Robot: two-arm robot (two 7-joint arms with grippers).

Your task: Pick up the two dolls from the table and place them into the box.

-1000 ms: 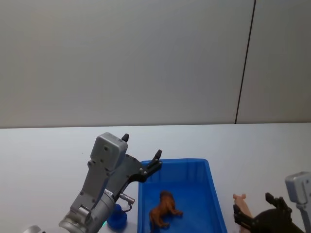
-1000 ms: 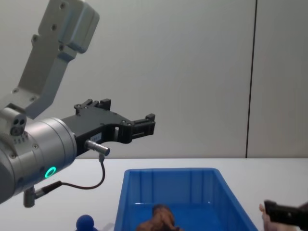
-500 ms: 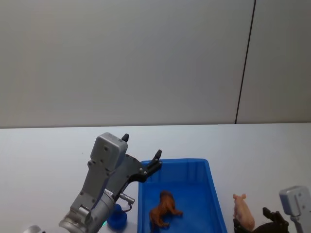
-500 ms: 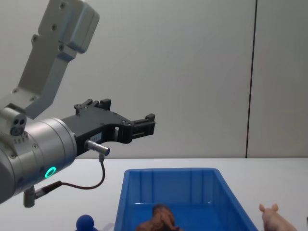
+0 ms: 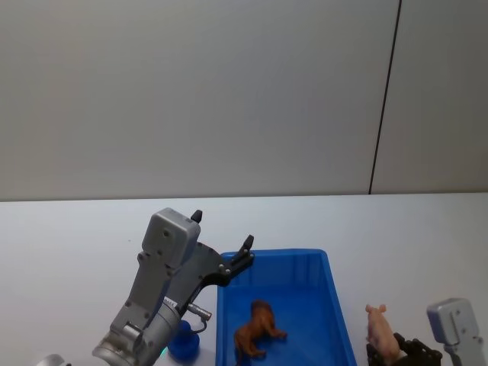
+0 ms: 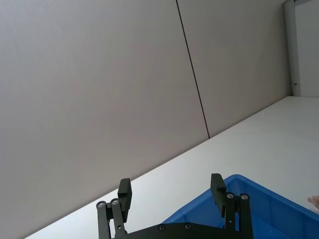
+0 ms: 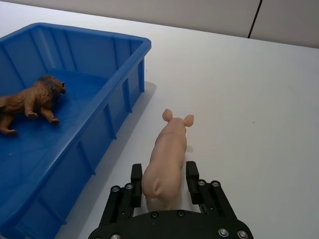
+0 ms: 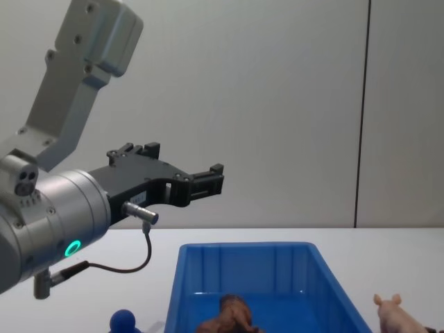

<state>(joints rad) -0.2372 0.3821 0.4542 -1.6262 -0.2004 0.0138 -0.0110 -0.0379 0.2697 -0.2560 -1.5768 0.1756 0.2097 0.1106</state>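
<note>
Pig (image 7: 168, 149): stands on the worktop (image 5: 69, 244) near its near edge, just right of the box (image 5: 290, 254), snout toward the far edge.
Right gripper (image 7: 163, 173): I see its fingers spread, straddling the pig's rump, low over the worktop.
Left gripper (image 6: 171, 191): I read it as spread and empty, raised above the box's far left corner.
Brown lion (image 5: 258, 329): lies inside the box.
Blue figure (image 5: 183, 343): on the worktop, just beside the box's left wall.
</note>
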